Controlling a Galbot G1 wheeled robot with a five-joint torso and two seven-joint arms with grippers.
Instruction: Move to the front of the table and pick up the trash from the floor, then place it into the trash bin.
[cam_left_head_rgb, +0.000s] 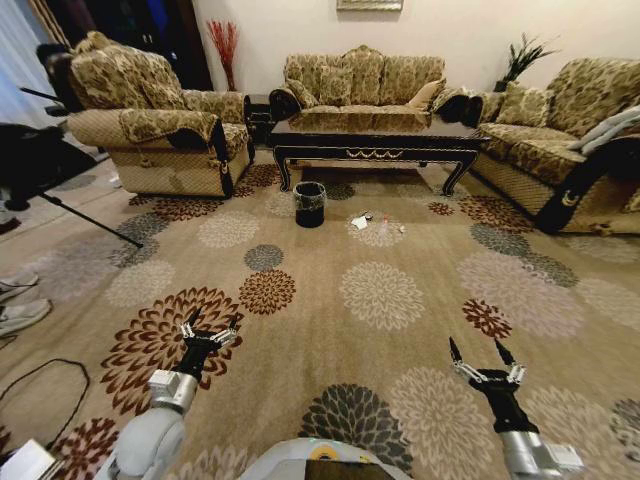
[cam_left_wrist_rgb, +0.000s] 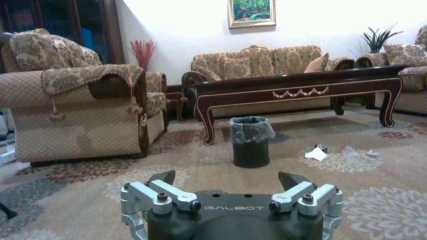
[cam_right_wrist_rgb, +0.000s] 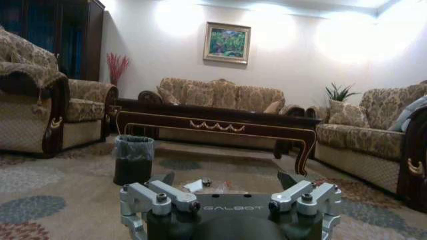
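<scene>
Both metal claws, left claw (cam_left_head_rgb: 209, 331) and right claw (cam_left_head_rgb: 483, 355), gape empty above patterned carpet (cam_left_head_rgb: 380, 295); crumpled trash (cam_left_head_rgb: 362, 221) lies beside the round black bin (cam_left_head_rgb: 310, 203), before the glossy worktop (cam_left_head_rgb: 375, 138).

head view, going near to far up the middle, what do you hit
left claw and right claw, open carpet, trash, bin, table, sofa

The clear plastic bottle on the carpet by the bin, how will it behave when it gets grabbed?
The clear bottle looks empty, so probably light and easily squashed. It lies on its side on the floor, so a nudge may roll it. Its smooth plastic could slip in a loose grip.
</scene>
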